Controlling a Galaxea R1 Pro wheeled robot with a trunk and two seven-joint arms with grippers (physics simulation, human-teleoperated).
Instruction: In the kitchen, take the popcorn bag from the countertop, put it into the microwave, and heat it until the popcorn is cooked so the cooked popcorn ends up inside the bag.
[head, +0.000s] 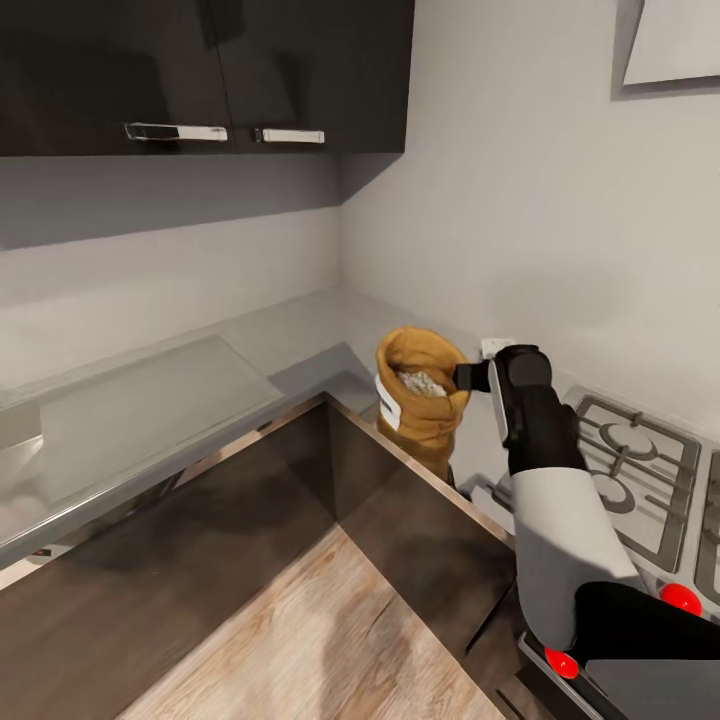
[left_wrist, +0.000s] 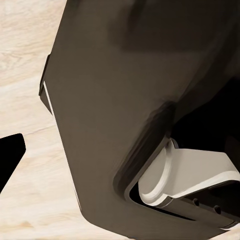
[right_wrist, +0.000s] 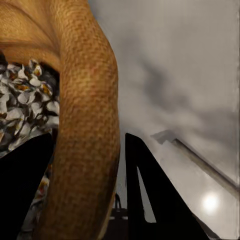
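Observation:
The mustard-tan popcorn bag stands in the corner of the grey countertop, beside the wall, leaning slightly. Its mouth is open and whitish popcorn shows inside. My right gripper reaches the bag's rolled rim from the right. In the right wrist view the rim runs between the two black fingers, one inside over the popcorn and one outside, the outer one clear of it. In the left wrist view one dark fingertip of my left gripper shows over the wooden floor. The microwave is out of view.
A gas hob with grates lies right of the bag, with red knobs on its front. Dark upper cabinets hang above the counter. Dark brown cabinet fronts form an inner corner around the wooden floor.

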